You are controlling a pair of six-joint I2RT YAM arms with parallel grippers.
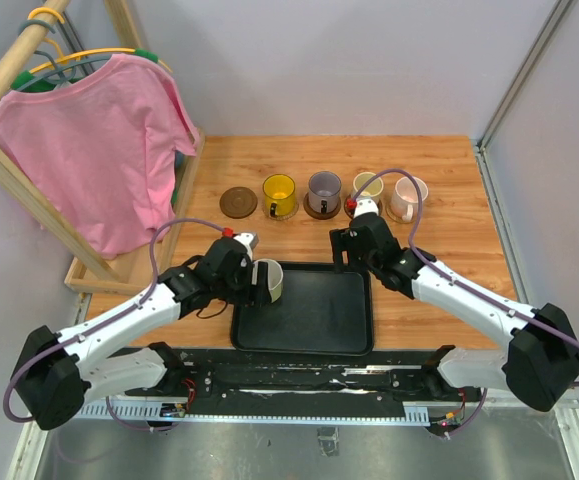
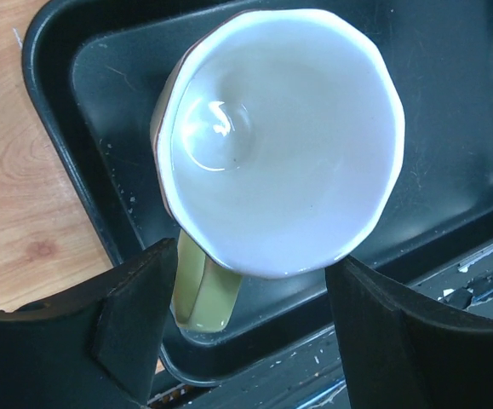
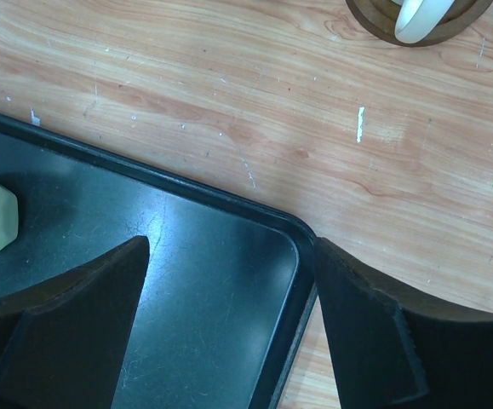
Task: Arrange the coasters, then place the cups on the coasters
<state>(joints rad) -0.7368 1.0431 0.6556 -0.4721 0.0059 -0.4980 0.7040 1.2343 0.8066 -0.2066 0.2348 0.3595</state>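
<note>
While left fingers [image 2: 127,315] sit apart flanking the white ceramic mug [image 2: 280,145] (yellowish handle), right fingers [image 3: 67,315] gape over a black rectangular tray [image 3: 216,273].

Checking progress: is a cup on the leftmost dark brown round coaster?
No, the dark brown round coaster lies bare, left of the bright yellow mug.

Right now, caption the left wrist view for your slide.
Left gripper, jaws open, flanks the white mug on the black tray.

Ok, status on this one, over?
Left end effector open, straddling white mug in tray. Right end effector open, empty. One coaster bare. Nothing blocking.
</note>
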